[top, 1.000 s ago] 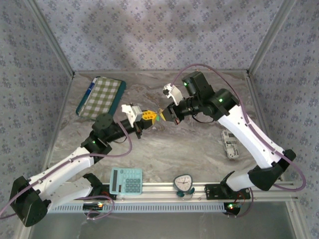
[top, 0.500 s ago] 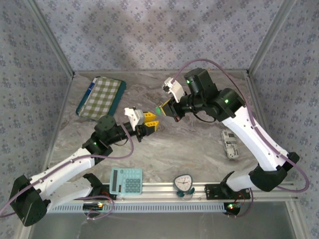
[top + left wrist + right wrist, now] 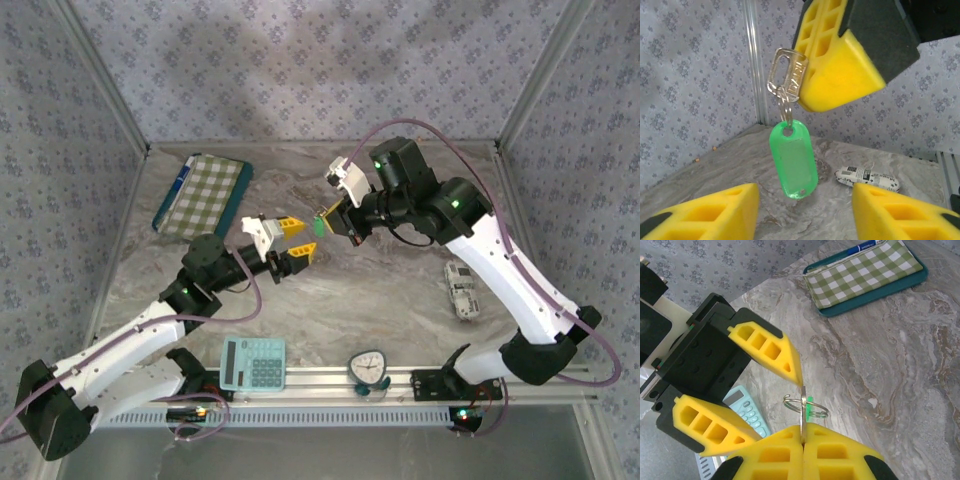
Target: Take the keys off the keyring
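Key (image 3: 788, 70) of silver metal, clamped between the closed yellow fingers of the right hand (image 3: 802, 436), head protruding, held above the middle of the table (image 3: 380, 300). Keyring (image 3: 785, 107) passes through the key's head, and a green tag (image 3: 793, 160) hangs from the ring, clear of the table. Left hand (image 3: 298, 239) sits just left of the key, fingers spread wide and gripping nothing; whether a fingertip touches the key cannot be told. Teal calculator (image 3: 252, 363) lies at the near edge, and a checked pouch (image 3: 203, 195) at the far left.
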